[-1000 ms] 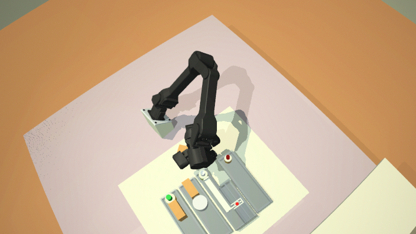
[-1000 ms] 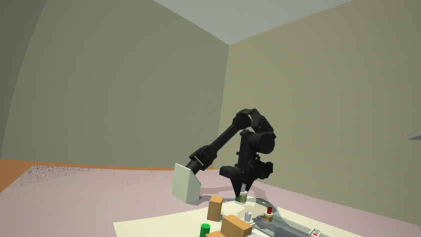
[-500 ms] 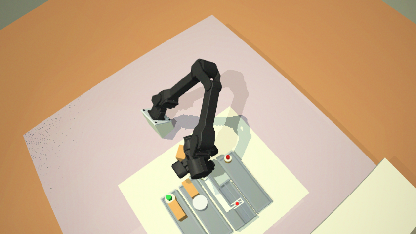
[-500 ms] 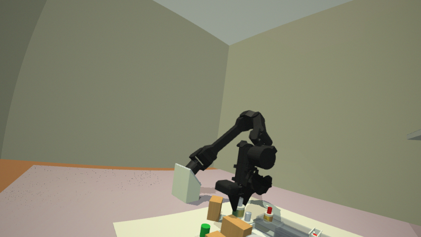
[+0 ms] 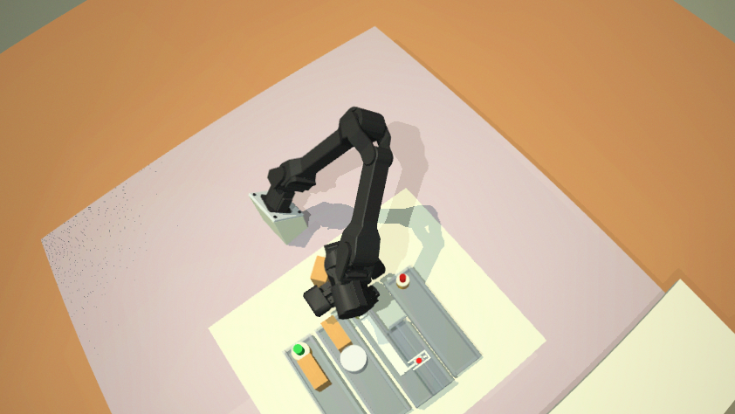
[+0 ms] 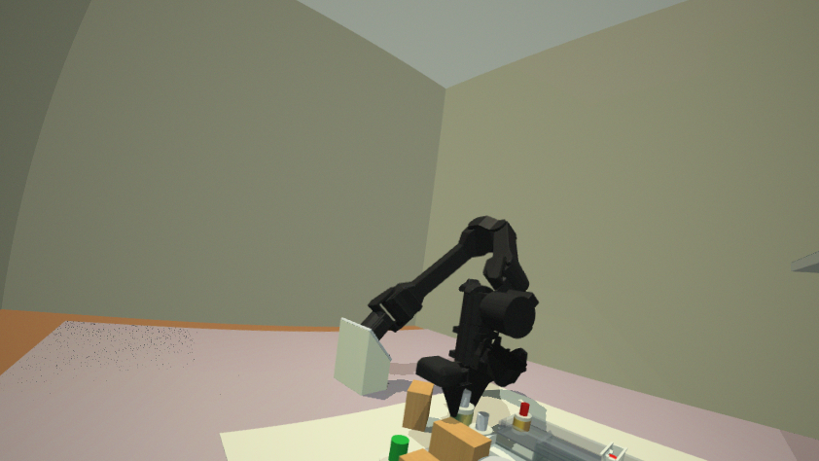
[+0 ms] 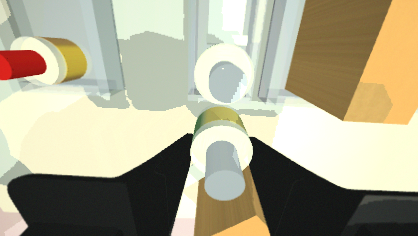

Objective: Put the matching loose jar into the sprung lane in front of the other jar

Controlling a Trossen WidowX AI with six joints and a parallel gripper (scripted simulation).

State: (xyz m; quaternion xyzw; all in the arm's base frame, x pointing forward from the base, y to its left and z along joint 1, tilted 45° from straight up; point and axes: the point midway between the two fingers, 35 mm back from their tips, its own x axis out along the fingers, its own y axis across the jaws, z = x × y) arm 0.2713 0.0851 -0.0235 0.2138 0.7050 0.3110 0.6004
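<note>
My gripper (image 6: pixel 466 409) (image 7: pixel 220 140) is shut on a jar (image 6: pixel 464 417) (image 7: pixel 221 118) with a gold and green body, white lid and grey knob. The held jar is upright in the exterior view, low in front of the sprung lane (image 5: pixel 434 379). In the wrist view it is just short of the lane's front end. The lane jar (image 6: pixel 482 421) (image 7: pixel 224 73) has a like white lid and grey knob and stands at the front of the lane, directly ahead of the held jar. Whether the two jars touch is unclear. In the top view the arm hides both jars. The pusher plate is not clearly visible.
A red-knobbed jar (image 5: pixel 402 280) (image 6: pixel 521 422) (image 7: pixel 72 60) stands in the side lane. A green-knobbed jar (image 5: pixel 298 349) (image 6: pixel 399 446) is in the far lane. Wooden blocks stand near the gripper (image 5: pixel 319 270) (image 6: pixel 418 405) and in the neighbouring lane (image 5: pixel 336 333) (image 6: pixel 460 442) (image 7: pixel 330 55), beside a white disc (image 5: pixel 353 358).
</note>
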